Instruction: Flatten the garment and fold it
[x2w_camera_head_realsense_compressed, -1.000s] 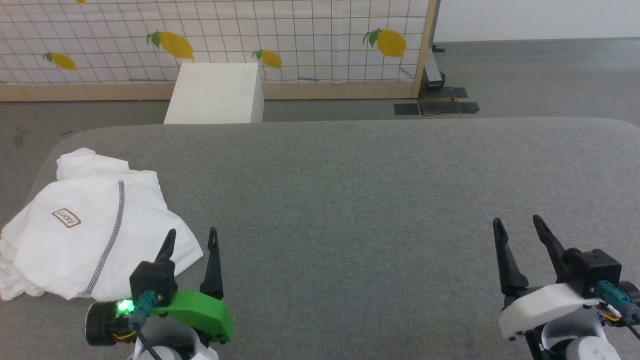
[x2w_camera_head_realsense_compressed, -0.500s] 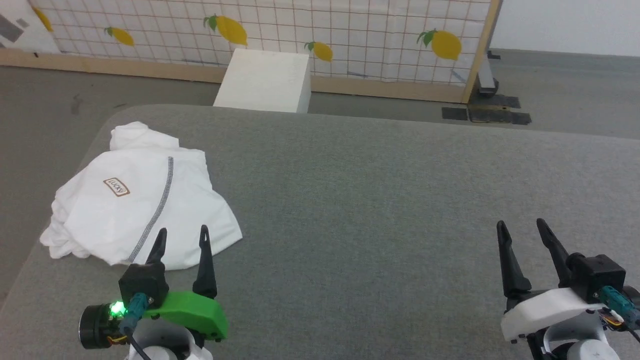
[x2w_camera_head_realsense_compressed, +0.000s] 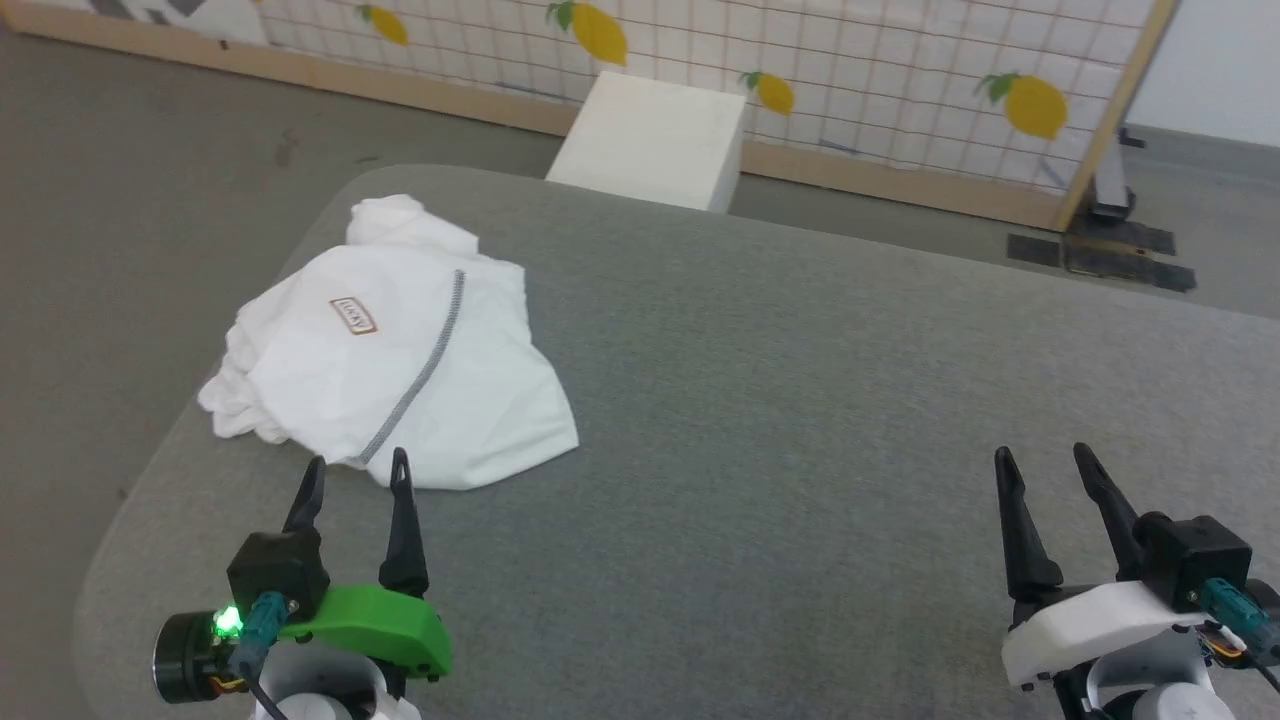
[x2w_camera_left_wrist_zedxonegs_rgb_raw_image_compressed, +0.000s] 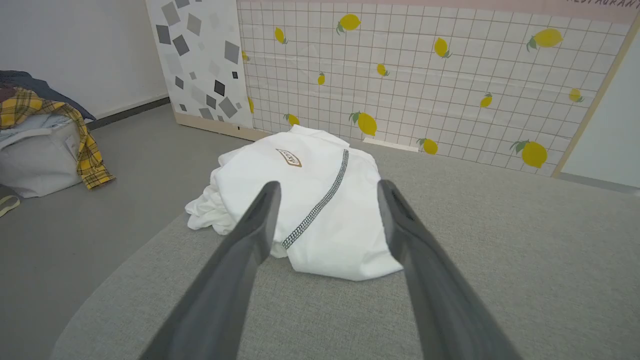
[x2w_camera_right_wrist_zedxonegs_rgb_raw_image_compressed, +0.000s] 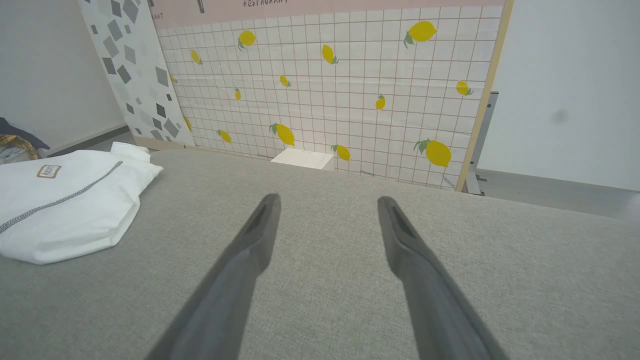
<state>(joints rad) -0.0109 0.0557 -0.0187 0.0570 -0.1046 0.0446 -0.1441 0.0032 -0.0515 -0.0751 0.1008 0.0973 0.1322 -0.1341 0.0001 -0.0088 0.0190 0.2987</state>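
Head view: garment (x2w_camera_head_realsense_compressed: 400, 340) just beyond wide left jaws, well apart from wide right jaws

The shirt (x2w_camera_head_realsense_compressed: 400, 350) is lying on the table (x2w_camera_head_realsense_compressed: 800, 400), toward its far left corner. The left gripper (x2w_camera_head_realsense_compressed: 357, 460) is sitting just before the shirt's near edge, and the right gripper (x2w_camera_head_realsense_compressed: 1042, 453) well apart, at the table's near right. Behind the table, 1 box (x2w_camera_head_realsense_compressed: 650, 140) is standing on the floor (x2w_camera_head_realsense_compressed: 100, 200), before a wall panel (x2w_camera_head_realsense_compressed: 900, 70). A pile of clothes (x2w_camera_left_wrist_zedxonegs_rgb_raw_image_compressed: 40, 125) is lying on the floor, left of the table.
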